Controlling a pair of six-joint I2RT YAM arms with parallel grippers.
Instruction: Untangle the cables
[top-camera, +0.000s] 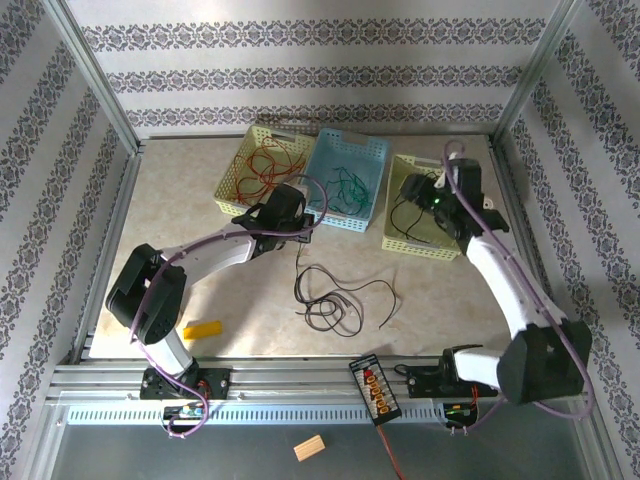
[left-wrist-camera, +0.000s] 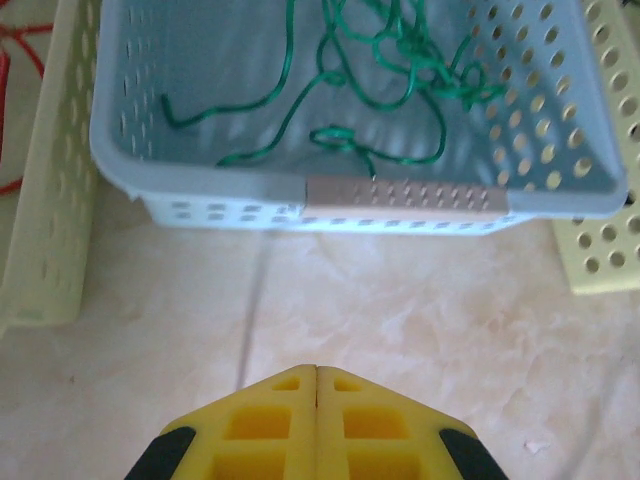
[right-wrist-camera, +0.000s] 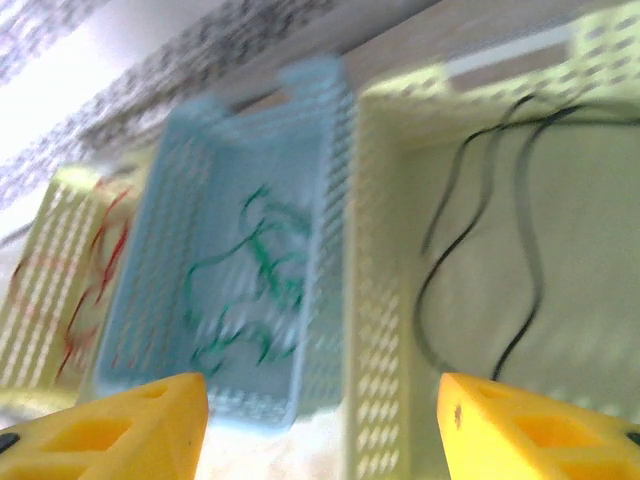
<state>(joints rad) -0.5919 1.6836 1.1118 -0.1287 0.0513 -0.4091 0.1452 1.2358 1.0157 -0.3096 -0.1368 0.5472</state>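
On my screen the table (top-camera: 180, 200) takes up most of the overhead view, and I place everything against the blue basket (top-camera: 380, 175), which sits at the middle of the far side.

The left arm (top-camera: 215, 250) reaches from the near rail up toward the near left corner of the blue basket. The right arm (top-camera: 500, 270) bends in from the other side and ends to the right of that basket.

A yellow basket (top-camera: 232, 175) stands just to the left of the blue basket, and a pale green basket (top-camera: 420, 245) stands just to its right. The three make a row.

The left gripper (left-wrist-camera: 316, 372) hovers over bare table just in front of the near wall of the blue basket (left-wrist-camera: 200, 190). Its yellow fingers are pressed together with nothing between them.

The right gripper (right-wrist-camera: 322, 420) hangs above the pale green basket (right-wrist-camera: 375, 300), beside the blue basket (right-wrist-camera: 325, 300). Its fingers stand well apart and grip nothing. That wrist picture is blurred.

The loose black cables (top-camera: 335, 295) lie in loops on the table in front of the blue basket, toward the near edge. The red cables (top-camera: 268, 165) lie in the yellow basket to its left. The green cables (top-camera: 350, 188) lie inside the blue basket itself (left-wrist-camera: 400, 60). More black cables (right-wrist-camera: 525, 230) lie in the pale green basket to its right.

A small yellow block (top-camera: 203, 329) lies well apart from the blue basket, near the left arm's base.
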